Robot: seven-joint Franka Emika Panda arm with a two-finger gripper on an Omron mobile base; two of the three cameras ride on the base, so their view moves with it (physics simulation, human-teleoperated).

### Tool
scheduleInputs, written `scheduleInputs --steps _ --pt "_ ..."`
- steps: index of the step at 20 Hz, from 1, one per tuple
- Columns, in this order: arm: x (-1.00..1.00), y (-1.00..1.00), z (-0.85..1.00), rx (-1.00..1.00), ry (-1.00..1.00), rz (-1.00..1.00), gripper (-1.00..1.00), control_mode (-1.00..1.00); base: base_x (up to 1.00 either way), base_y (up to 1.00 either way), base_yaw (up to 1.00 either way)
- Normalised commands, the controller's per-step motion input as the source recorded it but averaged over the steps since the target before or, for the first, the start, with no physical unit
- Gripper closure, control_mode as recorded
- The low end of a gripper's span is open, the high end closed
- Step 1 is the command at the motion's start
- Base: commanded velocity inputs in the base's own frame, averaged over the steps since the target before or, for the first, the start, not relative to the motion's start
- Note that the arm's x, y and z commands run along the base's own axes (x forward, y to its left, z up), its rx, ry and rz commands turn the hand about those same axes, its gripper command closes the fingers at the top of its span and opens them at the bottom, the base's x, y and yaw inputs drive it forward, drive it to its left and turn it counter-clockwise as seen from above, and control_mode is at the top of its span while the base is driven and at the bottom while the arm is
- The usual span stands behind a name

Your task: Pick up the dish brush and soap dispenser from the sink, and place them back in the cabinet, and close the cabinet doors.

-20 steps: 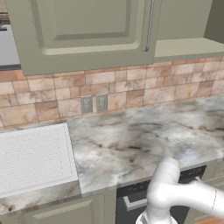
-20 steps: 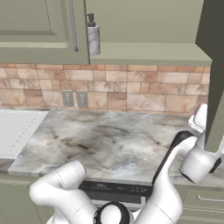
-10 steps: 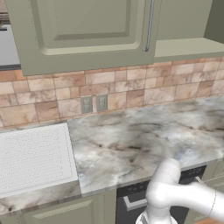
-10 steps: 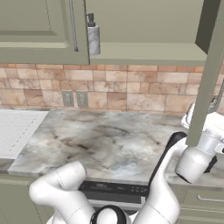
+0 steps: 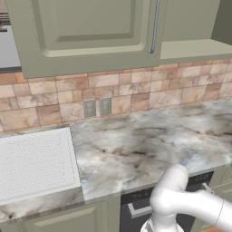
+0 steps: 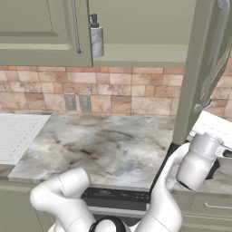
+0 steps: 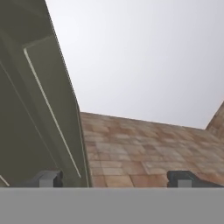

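On the cabinet shelf the tall marbled soap dispenser [image 6: 97, 40] already stands; beside the open olive-green right door [image 6: 194, 74], the gripper [image 7: 114, 178] is spread empty, likely to push it shut next

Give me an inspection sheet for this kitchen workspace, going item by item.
Surface: marble counter, nothing on it.
Job's things: soap dispenser upright on the cabinet shelf; left cabinet door shut, right cabinet door swung open; ribbed drainboard at the left.
Clutter: nothing seen.
Grippers: pincer open, empty, beside the open door's edge.
Cables: nothing seen.
Surroundings: brick-tile backsplash with two outlets.
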Motion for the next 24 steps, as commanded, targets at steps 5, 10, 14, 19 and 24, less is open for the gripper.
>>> scheduleInputs --steps 5,10,14,19,24 --pt "0.02 0.24 0.0 -0.12 -0.09 0.0 -1.0 -1.0 0.0 0.0 0.0" --pt "0.06 0.29 0.0 -0.14 -0.09 -0.01 -1.0 -1.0 0.0 0.0 0.0" --pt "0.09 0.26 0.0 -0.12 -0.08 -0.02 -1.0 -1.0 0.0 0.0 0.0" --pt "0.14 0.24 0.0 -0.12 -0.07 -0.02 -1.0 -1.0 0.0 0.0 0.0" --pt "0.19 0.19 0.0 -0.11 -0.07 -0.04 -1.0 -1.0 0.0 0.0 0.0"
